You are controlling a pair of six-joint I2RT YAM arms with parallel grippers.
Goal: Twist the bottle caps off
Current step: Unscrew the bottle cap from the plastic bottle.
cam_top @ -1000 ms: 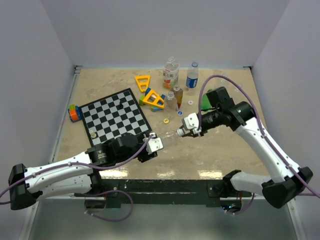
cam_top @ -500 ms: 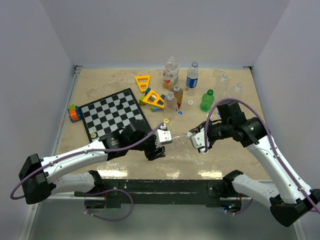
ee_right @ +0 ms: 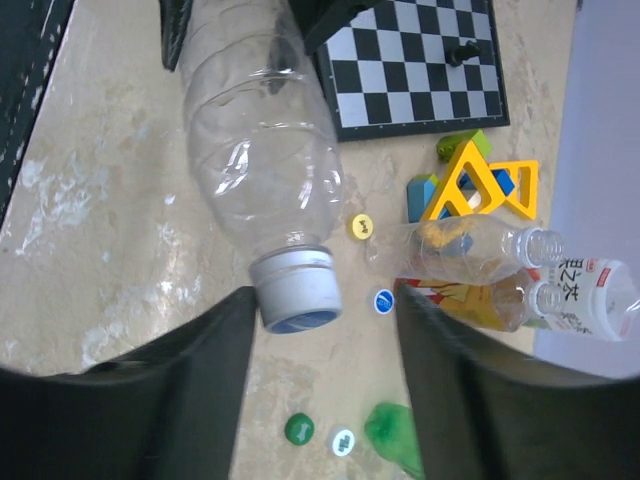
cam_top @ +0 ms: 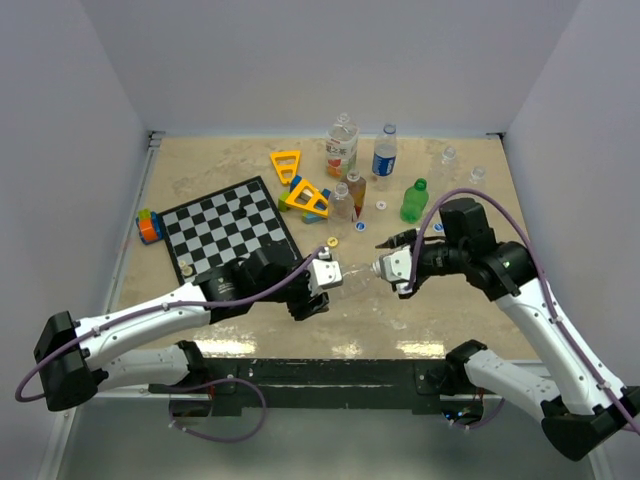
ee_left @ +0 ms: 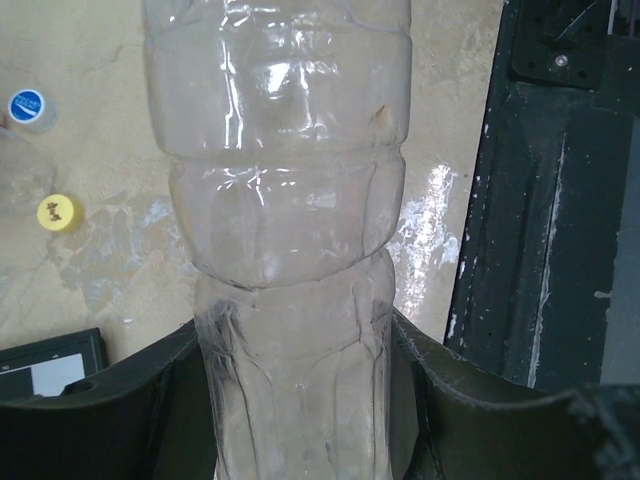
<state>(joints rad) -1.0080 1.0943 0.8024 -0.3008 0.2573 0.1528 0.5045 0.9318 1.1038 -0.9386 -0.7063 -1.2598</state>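
Observation:
A clear bottle [ee_left: 290, 200] is held above the table, tilted between the two arms, its cap end higher. My left gripper [ee_left: 295, 400] is shut on its lower body, and in the top view this gripper [cam_top: 325, 278] is at centre. The bottle's white cap [ee_right: 295, 290] is on the neck and sits between the jaws of my right gripper [ee_right: 325, 300]. Those jaws stand open, the left finger [ee_right: 215, 360] close beside the cap and the right finger [ee_right: 450, 360] well apart from it. From above, the right gripper [cam_top: 386, 268] faces the bottle [cam_top: 352, 274].
Loose caps lie on the table: yellow [ee_right: 361, 226], blue [ee_right: 384, 301], green [ee_right: 299, 429], white [ee_right: 343, 441]. A green bottle [cam_top: 414, 200] and several other bottles [cam_top: 341, 146] stand behind. A chessboard [cam_top: 230, 232], yellow triangle frames [cam_top: 308, 198] and a toy block [cam_top: 150, 225] are to the left.
My right gripper has opened from shut, with the cap staying on the bottle. Earlier both arms shifted right with the bottle between them.

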